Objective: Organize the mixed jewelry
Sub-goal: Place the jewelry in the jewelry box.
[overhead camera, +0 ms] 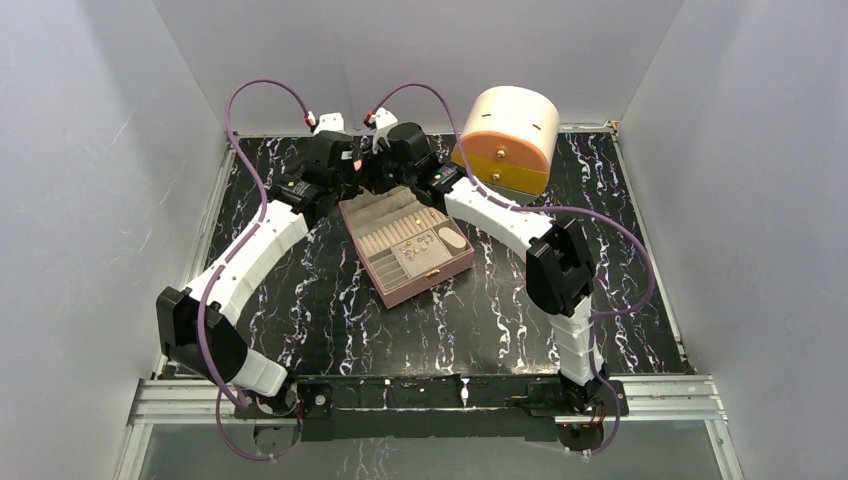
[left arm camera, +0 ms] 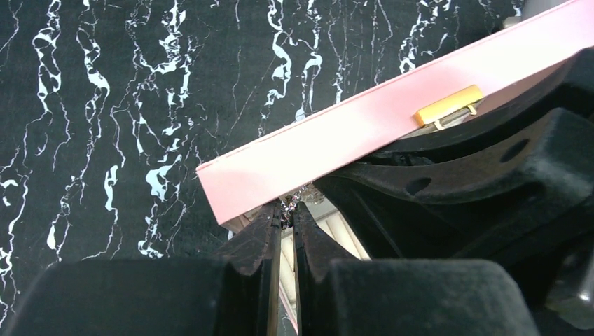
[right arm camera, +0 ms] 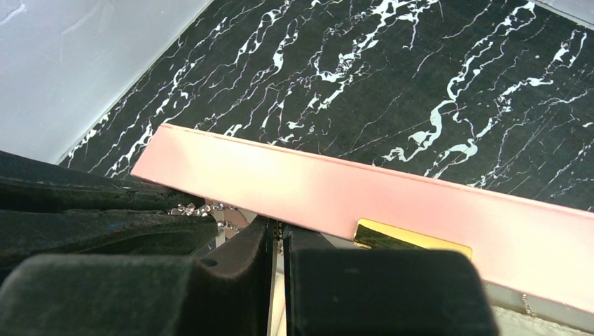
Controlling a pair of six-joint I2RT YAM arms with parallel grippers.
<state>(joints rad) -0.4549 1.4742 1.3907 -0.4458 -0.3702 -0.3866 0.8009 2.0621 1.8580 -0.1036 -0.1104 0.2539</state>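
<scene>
the table [overhead camera: 300,300] is glossy black stone veined with white, walled in by plain grey panels. the left gripper [left arm camera: 287,210] is out at the far left corner of the box [overhead camera: 372,280], its matte black fingers [left arm camera: 256,238] drawn together and pinching a glittering strand [right arm camera: 203,210] at their tips. the strand is a fine run of tiny faceted silver links. in the right wrist view its long axis lies nearly level, left to right and dipping slightly toward the right gripper, just under a smooth pink panel [right arm camera: 294,185] of the box. a small rectangular gold clasp [left arm camera: 448,106] sits on that panel's edge. the box is a shallow pink rectangle, set diagonally in the top view with its long axis from far left to near right. it is lined in pale beige, with ribbed ring rolls and square compartments. more small glinting pieces [overhead camera: 425,243] lie in the compartments on its right side, too small to tell apart. the right gripper [right arm camera: 277,229] is just beside the left one at the same panel. only a thin slit shows between its black fingers, and i cannot tell whether they grip anything. far right at the back stands a rounded cream case [overhead camera: 510,125] with an orange front and a yellow base, well apart from the box.
</scene>
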